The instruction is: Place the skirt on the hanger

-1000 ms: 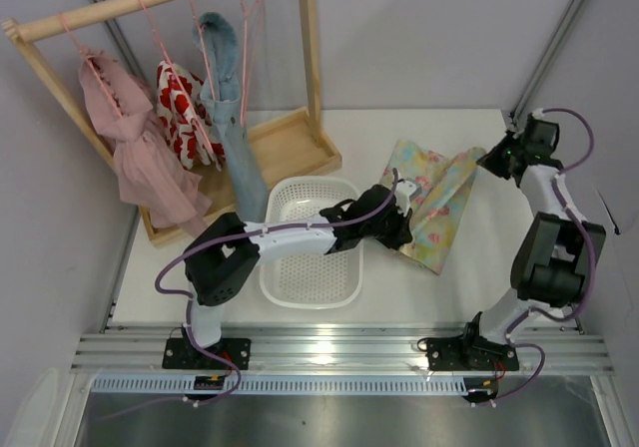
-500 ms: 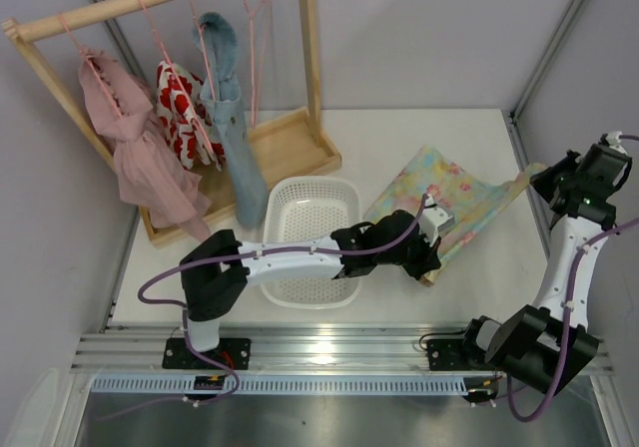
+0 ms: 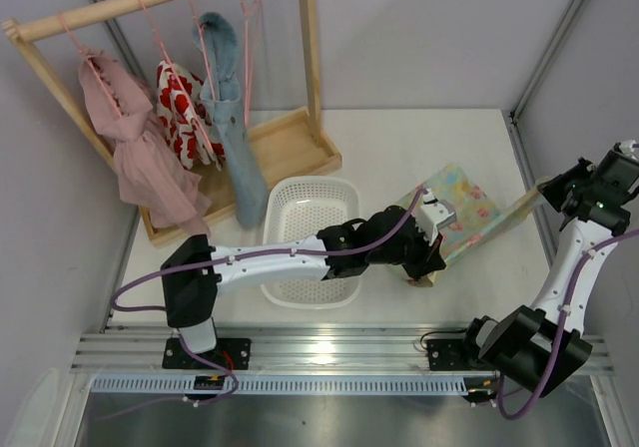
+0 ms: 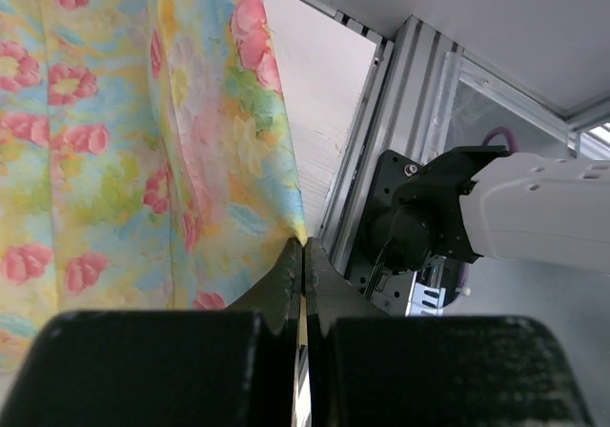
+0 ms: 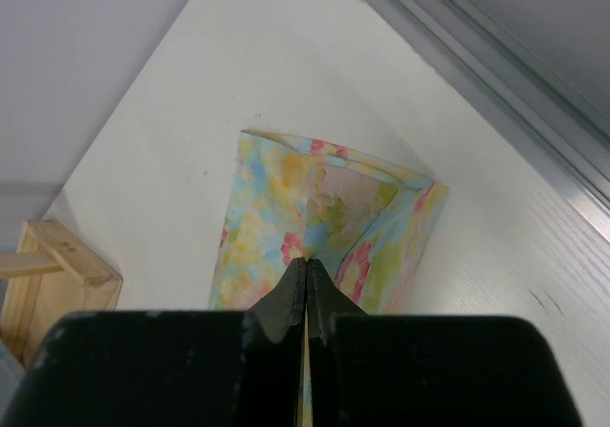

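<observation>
— Biggest thing first?

— White table (image 3: 399, 148), filling the middle of the top view. Next, a wooden rack (image 3: 300, 68) at upper left, hung with a pink garment (image 3: 135, 148), a red-and-white garment (image 3: 180, 108) and a blue denim garment (image 3: 235, 138).

— And the arms?

— From lower left, the left arm (image 3: 270, 252), stretched low across a white basket (image 3: 310, 181) toward right of centre. Along the right edge, the right arm (image 3: 574, 257), bent upward.

— Whereabouts of the skirt?

— Right of centre: skirt (image 3: 461, 208) (image 4: 95, 112) (image 5: 315, 217), drawn out as a flowered band between both grippers. Well apart from the hanger (image 3: 246, 78), up on the rack bar just right of the denim.

— State of the grippers?

— Left gripper (image 3: 424, 272) (image 4: 303, 255) pinched fully together on the skirt's lower corner, below centre right. Right gripper (image 3: 544, 193) (image 5: 305, 267) likewise clamped tight, on the cloth's far end near the right edge.
</observation>
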### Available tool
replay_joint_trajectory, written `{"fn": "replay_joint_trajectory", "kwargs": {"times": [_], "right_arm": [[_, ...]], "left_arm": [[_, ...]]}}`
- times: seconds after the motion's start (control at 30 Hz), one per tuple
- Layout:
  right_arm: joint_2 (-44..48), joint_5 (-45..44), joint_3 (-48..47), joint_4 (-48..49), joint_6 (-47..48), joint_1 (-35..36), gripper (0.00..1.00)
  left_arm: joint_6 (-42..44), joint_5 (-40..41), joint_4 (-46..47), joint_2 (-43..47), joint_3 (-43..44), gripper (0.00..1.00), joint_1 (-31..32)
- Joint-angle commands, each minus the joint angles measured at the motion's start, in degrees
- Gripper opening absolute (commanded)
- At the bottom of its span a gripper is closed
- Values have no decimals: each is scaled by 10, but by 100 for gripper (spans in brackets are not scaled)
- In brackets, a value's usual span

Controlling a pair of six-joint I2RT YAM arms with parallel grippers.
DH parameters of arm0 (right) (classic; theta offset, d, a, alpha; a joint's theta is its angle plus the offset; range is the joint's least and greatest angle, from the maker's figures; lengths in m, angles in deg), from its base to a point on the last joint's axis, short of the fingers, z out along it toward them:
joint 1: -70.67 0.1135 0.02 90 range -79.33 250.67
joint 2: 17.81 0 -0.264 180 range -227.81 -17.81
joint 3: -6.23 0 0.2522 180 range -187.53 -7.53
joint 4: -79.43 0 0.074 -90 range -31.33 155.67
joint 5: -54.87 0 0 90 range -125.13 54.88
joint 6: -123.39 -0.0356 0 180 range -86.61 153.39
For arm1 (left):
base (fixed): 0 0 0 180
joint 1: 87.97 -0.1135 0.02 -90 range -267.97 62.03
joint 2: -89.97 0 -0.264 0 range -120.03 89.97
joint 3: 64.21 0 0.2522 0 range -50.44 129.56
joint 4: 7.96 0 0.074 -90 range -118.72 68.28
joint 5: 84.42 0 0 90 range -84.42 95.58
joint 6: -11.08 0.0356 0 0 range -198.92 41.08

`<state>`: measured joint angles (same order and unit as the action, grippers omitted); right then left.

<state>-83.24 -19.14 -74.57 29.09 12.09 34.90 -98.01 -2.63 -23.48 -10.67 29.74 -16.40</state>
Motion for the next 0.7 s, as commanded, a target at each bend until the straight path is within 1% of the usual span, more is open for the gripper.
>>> {"fn": "replay_joint_trajectory", "kwargs": {"times": [0.0, 0.1, 0.2, 0.27, 0.33, 0.4, 0.67], "right_arm": [[-27, 19, -52, 69, 13, 17, 0], [-65, -17, -70, 70, 26, 76, 0], [-101, -37, -77, 89, 27, 125, 0], [-122, -47, -90, 96, 25, 143, 0], [-161, -61, -112, 98, 29, 168, 0], [-188, -74, -128, 99, 32, 191, 0], [-342, -86, -208, 114, 36, 242, 0]], "left_arm": [[-5, -32, -43, 27, 21, 0, 9], [-16, -26, -54, 13, 19, 0, -2], [-45, -28, -48, 10, 7, 0, -29], [-72, -49, -34, 11, -16, 0, -62], [-83, -60, -20, 11, -32, 0, -89], [-83, -70, -20, 5, -34, 0, -102], [-96, -93, 0, -33, -48, 0, -166]]}}
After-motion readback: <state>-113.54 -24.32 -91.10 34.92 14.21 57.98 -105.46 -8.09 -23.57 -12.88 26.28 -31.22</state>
